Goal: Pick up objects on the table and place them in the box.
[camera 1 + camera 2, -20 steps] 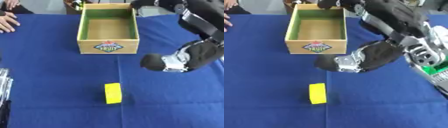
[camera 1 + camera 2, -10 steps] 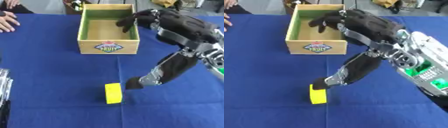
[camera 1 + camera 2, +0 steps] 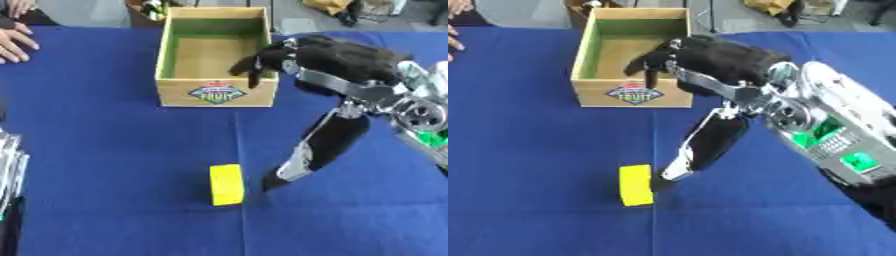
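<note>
Blue cloth point(image 3: 105, 150) carries a wooden box point(image 3: 216, 93) at the far side and a yellow block point(image 3: 227, 184) nearer in the left eye view, while the right eye view shows the right hand point(image 3: 702, 145) reaching down just beside the block with bent fingers, not touching it.

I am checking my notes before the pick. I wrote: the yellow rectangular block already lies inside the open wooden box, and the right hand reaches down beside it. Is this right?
Not quite. The yellow rectangular block lies on the blue tablecloth, nearer than the open wooden box, not inside it. The left eye view shows this. The right hand does reach down beside the block.
</note>
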You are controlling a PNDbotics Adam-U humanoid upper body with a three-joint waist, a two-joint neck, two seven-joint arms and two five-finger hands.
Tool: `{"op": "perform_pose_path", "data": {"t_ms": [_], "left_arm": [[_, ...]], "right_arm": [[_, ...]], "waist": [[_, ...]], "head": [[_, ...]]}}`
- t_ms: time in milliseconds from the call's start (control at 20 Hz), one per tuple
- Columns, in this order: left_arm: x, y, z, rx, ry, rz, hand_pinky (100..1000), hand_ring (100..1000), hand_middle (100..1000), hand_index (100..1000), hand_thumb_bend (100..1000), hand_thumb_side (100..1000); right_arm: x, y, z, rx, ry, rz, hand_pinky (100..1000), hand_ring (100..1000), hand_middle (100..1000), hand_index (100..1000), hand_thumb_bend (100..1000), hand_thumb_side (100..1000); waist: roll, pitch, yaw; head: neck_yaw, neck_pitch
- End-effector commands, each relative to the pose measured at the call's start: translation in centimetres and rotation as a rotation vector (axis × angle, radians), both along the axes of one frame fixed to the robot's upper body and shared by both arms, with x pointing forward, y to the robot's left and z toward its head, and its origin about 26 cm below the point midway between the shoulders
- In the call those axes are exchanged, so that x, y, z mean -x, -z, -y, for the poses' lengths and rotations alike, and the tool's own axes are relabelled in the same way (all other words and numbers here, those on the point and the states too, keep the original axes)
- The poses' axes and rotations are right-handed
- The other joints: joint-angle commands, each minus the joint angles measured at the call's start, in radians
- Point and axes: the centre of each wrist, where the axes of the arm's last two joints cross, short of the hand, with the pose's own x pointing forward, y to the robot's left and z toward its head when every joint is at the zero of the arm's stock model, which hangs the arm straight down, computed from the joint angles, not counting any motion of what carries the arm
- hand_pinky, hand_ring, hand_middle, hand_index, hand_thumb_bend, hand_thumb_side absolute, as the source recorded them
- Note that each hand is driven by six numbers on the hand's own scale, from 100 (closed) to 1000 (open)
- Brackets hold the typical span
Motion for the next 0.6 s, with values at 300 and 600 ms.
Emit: {"op": "perform_pose_path", "data": {"t_ms": [300, 600], "left_arm": [[0.3, -0.9, -0.1, -0.027, 0.003, 0.024, 452, 535, 588, 805, 419, 1000], [0.3, -0.8, -0.1, -0.027, 0.004, 0.021, 452, 535, 585, 798, 415, 1000]], "right_arm": [[1.3, -0.8, -0.7, 0.082, 0.020, -0.035, 845, 876, 656, 896, 826, 461], [0.8, -0.1, -1.5, 0.086, 0.030, -0.049, 842, 875, 654, 894, 782, 515]], "waist": [[-0.004, -0.025, -0.002], [-0.006, -0.023, -0.004]], "head": [[0.010, 0.010], [0.010, 0.010]]}}
